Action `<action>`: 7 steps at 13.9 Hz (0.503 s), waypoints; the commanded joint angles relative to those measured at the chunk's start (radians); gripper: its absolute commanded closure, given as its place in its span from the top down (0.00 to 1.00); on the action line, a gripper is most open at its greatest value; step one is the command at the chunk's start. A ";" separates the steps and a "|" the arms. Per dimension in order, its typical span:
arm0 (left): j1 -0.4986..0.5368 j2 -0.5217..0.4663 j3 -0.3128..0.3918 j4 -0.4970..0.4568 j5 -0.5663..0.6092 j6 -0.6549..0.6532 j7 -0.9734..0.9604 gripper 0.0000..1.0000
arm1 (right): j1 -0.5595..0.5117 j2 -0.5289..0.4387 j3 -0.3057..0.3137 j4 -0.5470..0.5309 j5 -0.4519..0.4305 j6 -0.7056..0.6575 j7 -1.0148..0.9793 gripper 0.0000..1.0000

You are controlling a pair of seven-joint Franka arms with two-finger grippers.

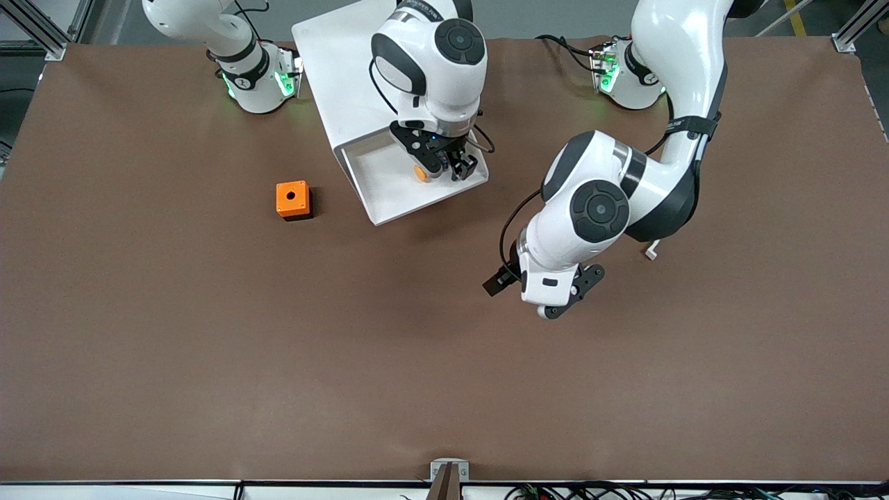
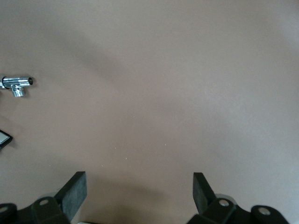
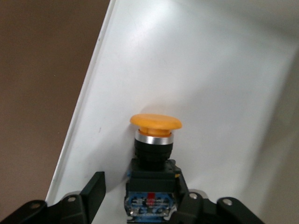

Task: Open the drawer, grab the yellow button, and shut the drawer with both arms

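The drawer (image 1: pixel 389 198) stands pulled out of the white cabinet (image 1: pixel 347 62). The button (image 1: pixel 421 172) lies on the drawer's floor (image 3: pixel 210 70). The right wrist view shows its orange cap (image 3: pixel 155 122) and black, bluish body. My right gripper (image 1: pixel 444 167) is down in the drawer, straddling the button's body (image 3: pixel 142 189). One finger (image 3: pixel 96 191) stands a gap away from the body, and the other is against it. My left gripper (image 1: pixel 517 288) waits over bare table toward the left arm's end, open with nothing between its fingers (image 2: pixel 138 189).
An orange cube (image 1: pixel 292 199) with a round hole sits on the table toward the right arm's end. The left wrist view shows a chrome fitting (image 2: pixel 17 85) and a small black part with a white face (image 2: pixel 3 138). A small pale piece (image 1: pixel 651 252) lies under the left arm.
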 commanded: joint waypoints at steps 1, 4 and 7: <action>-0.012 -0.005 0.002 -0.012 0.037 0.015 -0.044 1.00 | 0.006 0.001 -0.005 0.005 0.006 -0.017 -0.005 0.00; -0.026 0.002 0.004 -0.021 0.038 0.013 -0.049 1.00 | -0.008 -0.004 -0.010 0.022 0.009 -0.040 -0.014 0.00; -0.029 0.004 0.002 -0.033 0.075 0.013 -0.032 1.00 | -0.087 -0.008 -0.008 0.102 0.042 -0.155 -0.122 0.00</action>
